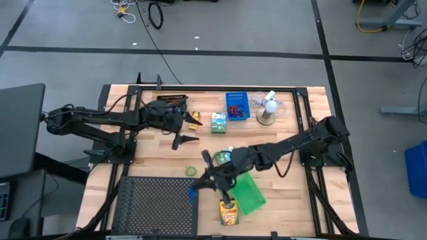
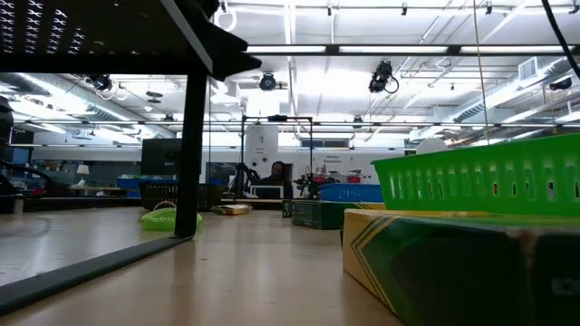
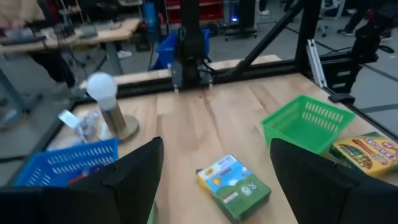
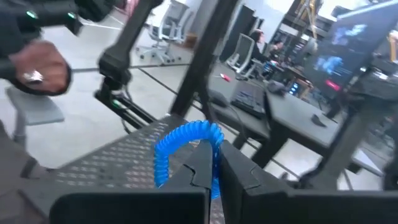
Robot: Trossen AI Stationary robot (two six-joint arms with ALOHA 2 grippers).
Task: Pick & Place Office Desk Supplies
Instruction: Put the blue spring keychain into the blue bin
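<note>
- The right gripper (image 4: 208,163) is clamped on a bright blue ribbed rubber-band loop (image 4: 180,149), which arches up from between its closed dark fingers above the corner of the large flat black mesh tray (image 1: 157,203).
- In the high view that same right gripper (image 1: 200,181) sits at the middle of the wooden table (image 1: 293,190), at the tray's right edge, with the blue loop (image 1: 192,193) just below it.
- The left gripper (image 1: 183,139) hangs over the back-left part of the table with its two fingers spread apart and nothing between them.
- A green-and-white small cardboard box (image 3: 234,186) lies flat on the wood ahead of the left gripper, between its fingers in the wrist view.
- A small green plastic mesh bin (image 1: 248,193) rests tilted beside a yellow crayon box (image 1: 229,213) near the front edge.
- A small blue plastic mesh bin (image 1: 237,105) stands at the back, next to a white light bulb on a round base (image 1: 268,110).
- A pale green rubber-band loop (image 1: 191,171) lies on the wood just left of the right gripper.
</note>
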